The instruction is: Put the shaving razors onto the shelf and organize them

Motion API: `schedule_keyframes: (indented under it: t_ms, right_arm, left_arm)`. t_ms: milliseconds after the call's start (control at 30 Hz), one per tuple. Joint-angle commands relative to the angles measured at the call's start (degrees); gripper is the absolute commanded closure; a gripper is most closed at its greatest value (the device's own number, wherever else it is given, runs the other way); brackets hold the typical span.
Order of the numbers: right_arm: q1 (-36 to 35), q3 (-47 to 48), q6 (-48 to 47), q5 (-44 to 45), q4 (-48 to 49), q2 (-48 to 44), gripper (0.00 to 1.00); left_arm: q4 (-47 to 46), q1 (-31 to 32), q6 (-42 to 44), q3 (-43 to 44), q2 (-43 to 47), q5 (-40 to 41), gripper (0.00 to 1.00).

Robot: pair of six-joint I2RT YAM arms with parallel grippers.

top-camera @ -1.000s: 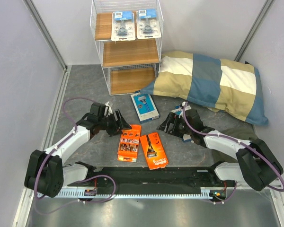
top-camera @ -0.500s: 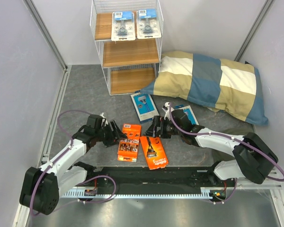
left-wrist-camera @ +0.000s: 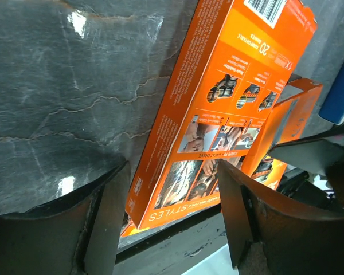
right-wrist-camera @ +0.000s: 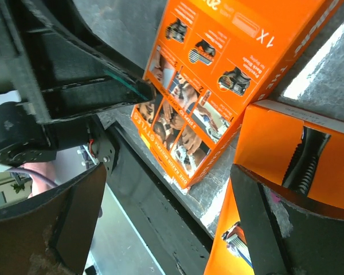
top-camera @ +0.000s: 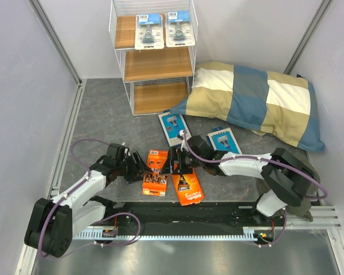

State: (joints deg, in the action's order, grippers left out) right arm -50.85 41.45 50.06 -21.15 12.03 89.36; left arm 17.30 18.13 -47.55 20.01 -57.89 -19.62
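Note:
The shelf [top-camera: 157, 64] stands at the back; two clear razor packs with blue tops [top-camera: 149, 31] [top-camera: 179, 28] lie on its top tier. Two blue boxes [top-camera: 175, 129] [top-camera: 225, 140] lie on the dark mat. Two orange packs lie near the front: a box [top-camera: 156, 172] and a hang pack [top-camera: 186, 182]. My left gripper [top-camera: 140, 169] is open, its fingers either side of the orange box's [left-wrist-camera: 218, 114] near end. My right gripper [top-camera: 173, 163] is open, low over the gap between the orange box [right-wrist-camera: 212, 86] and the hang pack [right-wrist-camera: 298, 149]. Both grippers are empty.
A blue-and-beige checked pillow [top-camera: 264, 97] lies at the right rear, touching the shelf's lower right corner. Grey walls close in both sides. The black base rail [top-camera: 178, 212] runs along the front edge just in front of the orange packs. The two grippers are close together.
My right arm swung left from the blue box by the pillow to the orange packs. My left gripper moved nearer and lower, up to the orange box.

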Motion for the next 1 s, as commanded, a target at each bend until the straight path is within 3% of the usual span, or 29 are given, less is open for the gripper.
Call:
schedule_keyframes:
  t_ms: [0,433,800,967]
  right_arm:
    - [-1.09,3.81,1.18,0.75,-1.21,3.61,0.02]
    - [-2.50,5.92,-0.05,3.04,-3.42,10.83,0.04]
    - [-3.11,6.80,-1.11,2.69,-3.33,13.38,0.04]
    - [-3.11,6.89,-1.72,2.95,-3.51,13.65,0.04]
  left_arm:
    - [-4.63,0.24,-2.28,-1.73,-1.08,0.37,0.31]
    - [-13.16,1.64,-6.06,-6.21,-1.53,-1.91,0.35]
    - [-34.95,3.57,-11.17,-10.96,-6.52,-8.94,0.38]
    - [-37.95,7.35,-10.11,-8.41,-11.89,-12.37,0.54]
